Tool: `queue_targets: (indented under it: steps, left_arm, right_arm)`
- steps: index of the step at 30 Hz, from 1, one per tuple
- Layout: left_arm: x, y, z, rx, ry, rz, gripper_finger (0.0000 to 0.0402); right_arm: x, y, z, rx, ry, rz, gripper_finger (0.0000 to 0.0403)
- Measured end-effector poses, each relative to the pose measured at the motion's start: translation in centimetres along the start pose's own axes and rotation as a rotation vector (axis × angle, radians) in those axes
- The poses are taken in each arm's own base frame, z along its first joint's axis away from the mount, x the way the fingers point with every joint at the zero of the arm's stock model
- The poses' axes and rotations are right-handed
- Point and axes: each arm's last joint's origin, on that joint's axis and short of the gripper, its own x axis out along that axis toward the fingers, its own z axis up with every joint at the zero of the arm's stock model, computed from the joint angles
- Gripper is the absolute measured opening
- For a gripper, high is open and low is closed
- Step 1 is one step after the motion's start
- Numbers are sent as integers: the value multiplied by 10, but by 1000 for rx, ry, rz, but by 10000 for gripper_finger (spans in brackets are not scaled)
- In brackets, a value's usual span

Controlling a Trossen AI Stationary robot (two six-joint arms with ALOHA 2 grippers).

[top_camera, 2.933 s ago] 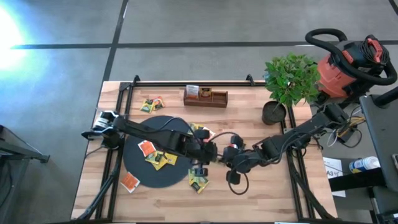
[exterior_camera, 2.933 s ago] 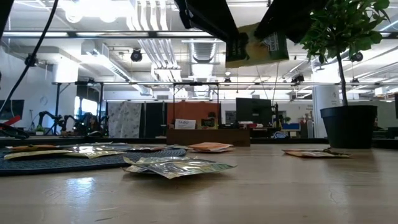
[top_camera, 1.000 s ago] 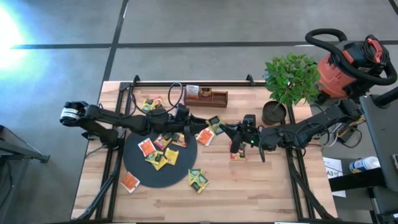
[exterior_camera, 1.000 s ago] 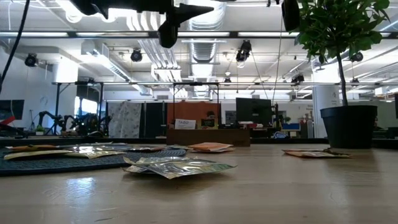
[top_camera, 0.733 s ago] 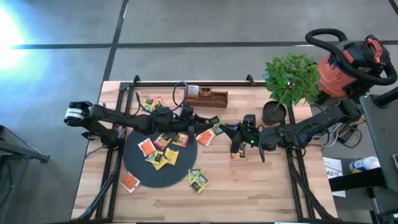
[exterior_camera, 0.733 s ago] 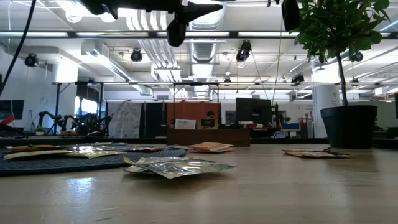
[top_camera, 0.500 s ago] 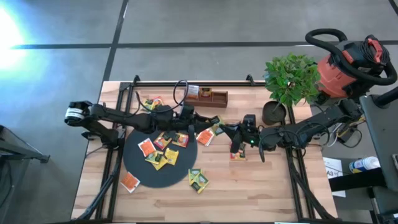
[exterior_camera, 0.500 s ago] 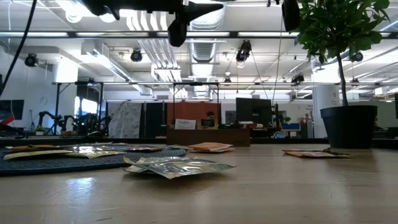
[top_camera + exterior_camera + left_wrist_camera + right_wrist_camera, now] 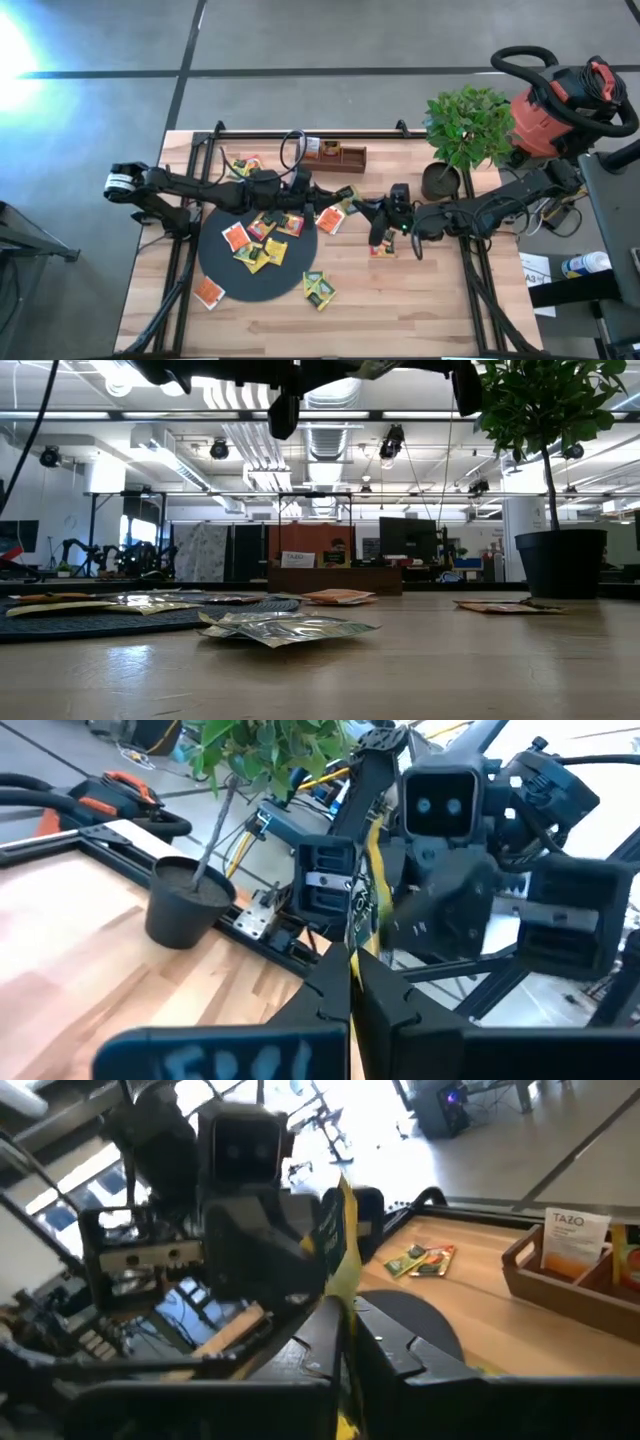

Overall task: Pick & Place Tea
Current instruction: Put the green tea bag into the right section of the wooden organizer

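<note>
Above the table (image 9: pixel 420 290), between the black disc (image 9: pixel 258 250) and the potted plant (image 9: pixel 462 130), both arms meet in a handover — the left gripper (image 9: pixel 350 982) is clamped on one edge of a yellow-green tea packet (image 9: pixel 346 194), the right gripper (image 9: pixel 345 1315) pinching the opposite edge. If either pulls before the other releases, the packet could tear or slip and drop among the loose packets (image 9: pixel 262 238) below.

"TAZO" printed on a white card (image 9: pixel 573 1230) standing in the wooden tray (image 9: pixel 560 1285), right edge of the right wrist view
</note>
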Motion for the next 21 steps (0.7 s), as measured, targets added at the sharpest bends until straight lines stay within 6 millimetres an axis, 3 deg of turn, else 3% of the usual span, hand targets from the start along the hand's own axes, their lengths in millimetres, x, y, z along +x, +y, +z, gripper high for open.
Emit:
queue_targets:
  steps: [7,12,21]
  left_arm:
    - [0,12,0,65,49,71,1]
    - [0,33,7,190,111,165,1]
    - [15,86,44,434,228,197,0]
  right_arm:
    - [1,-7,-7,-86,75,-46,106]
    - [-1,-12,-10,-123,117,-81,155]
    - [-1,-12,-13,-115,152,-73,167]
